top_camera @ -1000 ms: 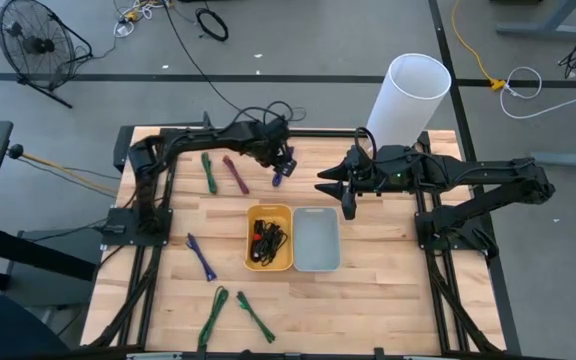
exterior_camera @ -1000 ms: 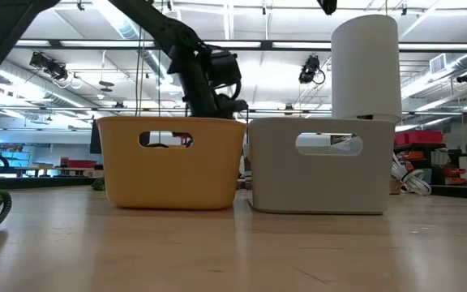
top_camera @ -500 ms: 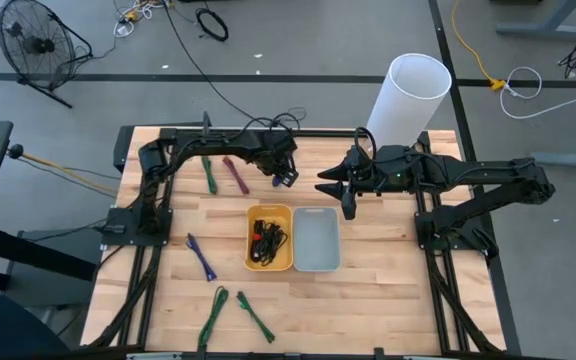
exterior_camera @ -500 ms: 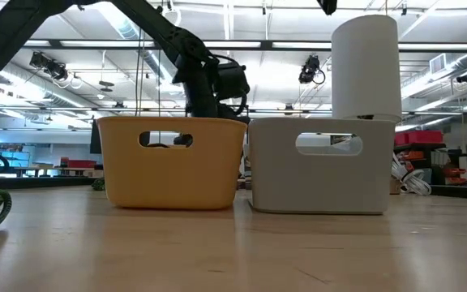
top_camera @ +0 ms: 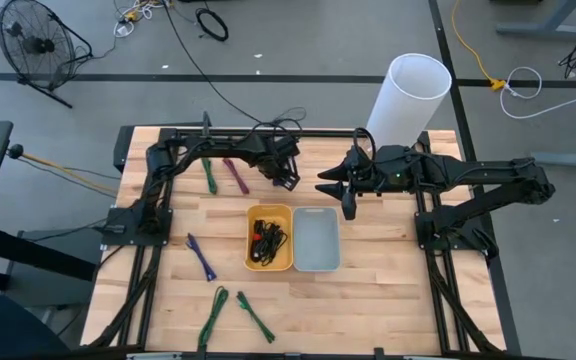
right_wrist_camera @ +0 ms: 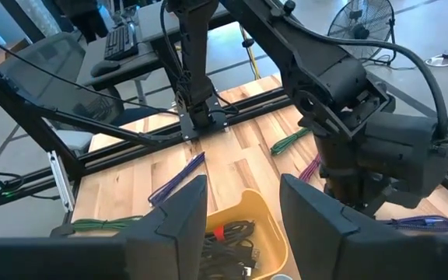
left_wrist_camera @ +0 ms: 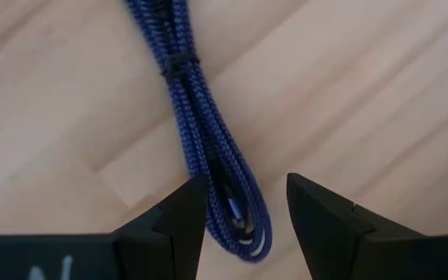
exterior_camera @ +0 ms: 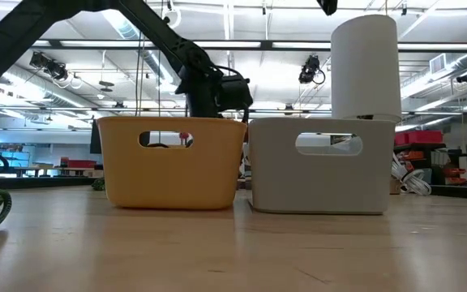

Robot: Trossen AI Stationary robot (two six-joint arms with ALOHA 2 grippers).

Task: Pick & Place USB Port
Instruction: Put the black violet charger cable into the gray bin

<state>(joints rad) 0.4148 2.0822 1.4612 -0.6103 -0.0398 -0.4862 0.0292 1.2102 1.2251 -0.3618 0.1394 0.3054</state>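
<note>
A dark blue braided cable bundle (left_wrist_camera: 208, 148) lies flat on the wooden table, beyond the yellow bin (top_camera: 269, 238). My left gripper (left_wrist_camera: 247, 210) hangs over it, pointing down and open, with one finger on each side of the bundle's looped end (left_wrist_camera: 243, 225); I cannot tell whether a finger touches it. From above, the left gripper (top_camera: 287, 174) hides most of the cable. The right wrist view shows a strip of that cable (right_wrist_camera: 426, 223) beside the left gripper. My right gripper (top_camera: 336, 192) waits open in the air, just beyond the grey bin (top_camera: 316, 240).
The yellow bin holds black cables (top_camera: 268, 240); the grey bin's floor shows bare. A green cable (top_camera: 209, 172) and a maroon one (top_camera: 236, 174) lie left of the left gripper. A purple cable (top_camera: 201, 257) and two green ones (top_camera: 213, 315) lie nearer. A tall white cylinder (top_camera: 408, 95) stands far right.
My left gripper has come down toward the table, settling over the blue cable. The cable has stayed where it was. My right arm has kept still.
</note>
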